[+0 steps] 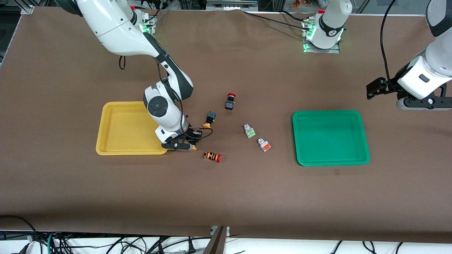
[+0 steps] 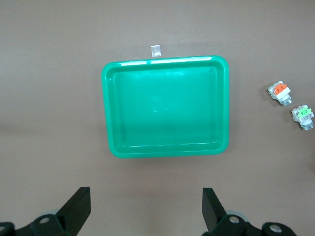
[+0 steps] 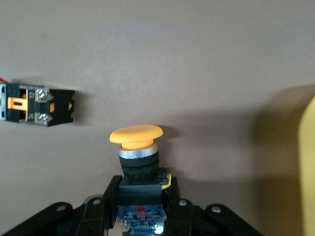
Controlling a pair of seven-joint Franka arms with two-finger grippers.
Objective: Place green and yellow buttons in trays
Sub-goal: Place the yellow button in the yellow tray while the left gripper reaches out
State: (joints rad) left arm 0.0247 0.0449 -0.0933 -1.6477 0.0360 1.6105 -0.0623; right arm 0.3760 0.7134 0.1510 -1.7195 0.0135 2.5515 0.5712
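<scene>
My right gripper [image 1: 183, 144] is shut on a black-bodied button with a yellow cap [image 1: 194, 148], low over the table beside the yellow tray [image 1: 120, 128]. In the right wrist view the button [image 3: 137, 147] sits between my gripper's [image 3: 141, 191] fingers. A second yellow-capped button [image 1: 209, 120] lies nearby. Two grey-bodied buttons, one green-faced [image 1: 250, 131] and one orange-faced [image 1: 264, 144], lie between the trays. The green tray [image 1: 330, 137] holds nothing. My left gripper [image 1: 374, 88] waits open and empty, over the table past the green tray's edge at the left arm's end; its view shows the gripper [image 2: 146, 209], the tray [image 2: 165, 105] and both grey buttons [image 2: 280, 92] [image 2: 303, 116].
A black button with a red cap [image 1: 230, 101] stands farther from the front camera than the grey buttons. An orange-striped button with a red cap [image 1: 212, 156] lies close to my right gripper and shows in the right wrist view [image 3: 37, 104]. A small white tag [image 2: 156, 50] lies by the green tray.
</scene>
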